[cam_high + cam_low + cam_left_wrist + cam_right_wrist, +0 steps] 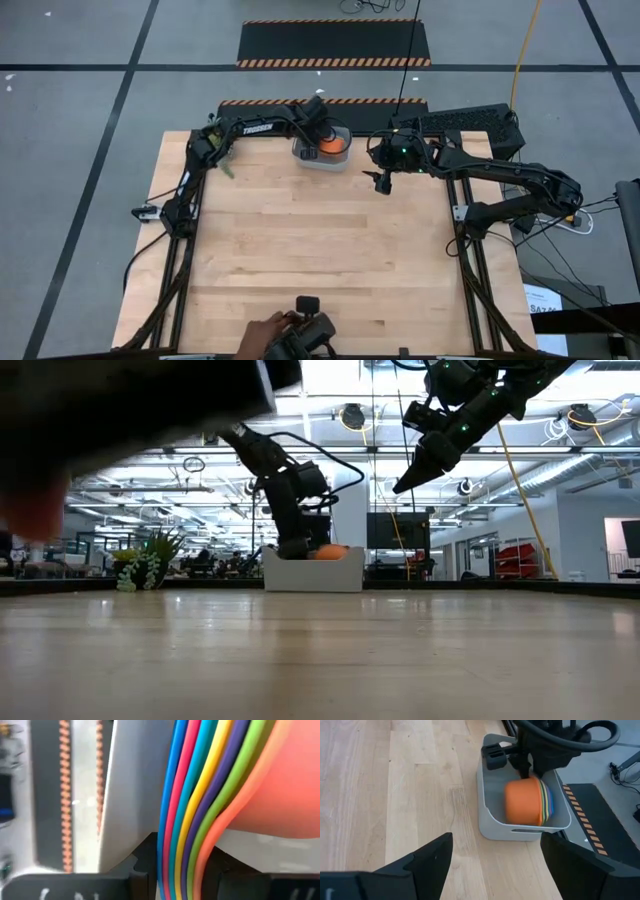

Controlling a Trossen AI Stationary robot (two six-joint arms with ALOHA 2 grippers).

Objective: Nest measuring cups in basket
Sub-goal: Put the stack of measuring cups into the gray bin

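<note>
The measuring cups [522, 802] are nested in one stack, orange outermost, and lie on their side in the pale grey basket [520, 832] at the table's far edge [320, 165]. In the left wrist view the stack's coloured rims [200, 795] run between the two dark fingers. My left gripper [318, 135] reaches down into the basket and is shut on the stack. My right gripper [382, 185] hangs open above the table, to the basket's right and touching nothing. In the low view the orange cup [330, 551] shows above the basket's wall [310, 572]. My left gripper pinches the stacked rims [190, 840] of the nested cups between its two fingers [145, 870], one on the blue side and one on the orange side. The fingers come slanting down from above. The stack lies on its side inside the basket; whether it rests on the floor is hidden.
A small green plant [150, 565] stands at the table's far left. At the near edge a person's hand [265, 335] holds a dark device [305, 330], which blocks the low view's upper left. Bare wood [320, 250] spreads across the table's middle.
</note>
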